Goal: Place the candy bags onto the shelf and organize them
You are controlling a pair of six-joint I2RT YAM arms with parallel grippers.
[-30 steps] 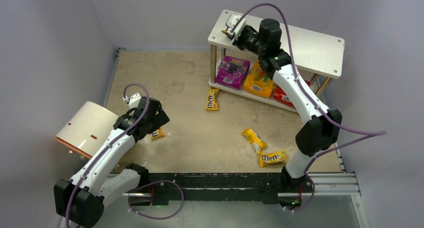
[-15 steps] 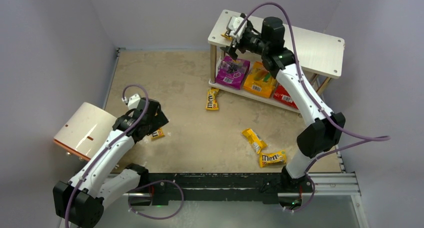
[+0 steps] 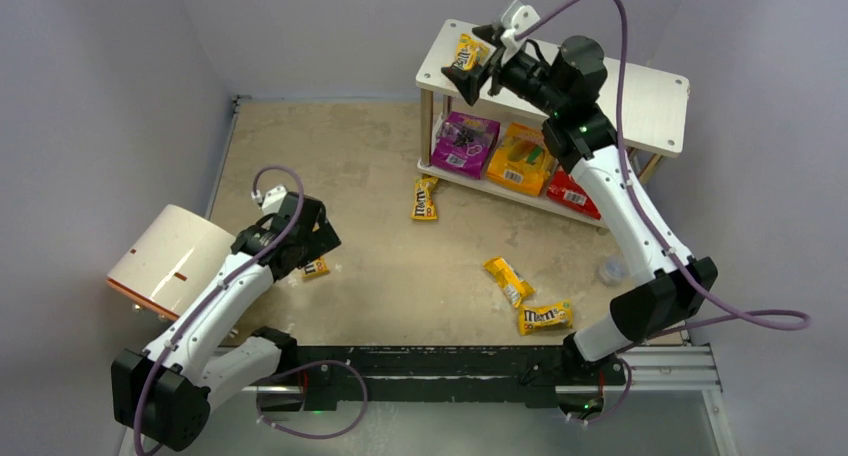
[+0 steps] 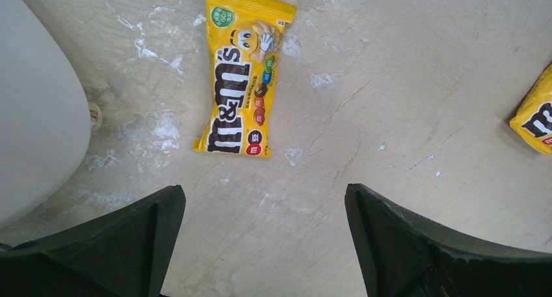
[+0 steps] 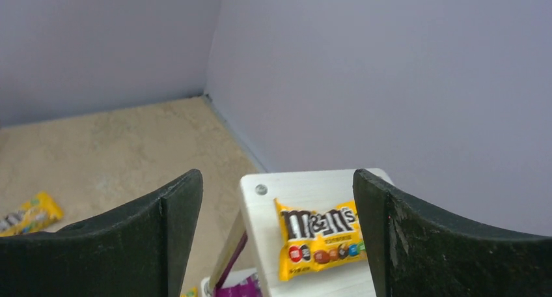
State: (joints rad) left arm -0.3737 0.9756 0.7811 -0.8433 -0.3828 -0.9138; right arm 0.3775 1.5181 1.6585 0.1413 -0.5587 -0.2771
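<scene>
We read a brown "m&m's" wordmark, running lengthwise, on the yellow packet (image 4: 245, 75) under the left wrist camera. A green round badge (image 4: 223, 17) near the packet's top edge carries print too small for us to read. At the right edge of the same view, the cut-off packet (image 4: 535, 118) shows a brown "m" and part of the "&". The shelf-top packet (image 5: 319, 238) reads "m&m's" above a row of printed candies. From the top camera, we make out "m&m's" on the front packet (image 3: 545, 317). Print on the purple pouch (image 3: 465, 143), orange pouch (image 3: 520, 161) and red pouch (image 3: 572, 191) is illegible.
</scene>
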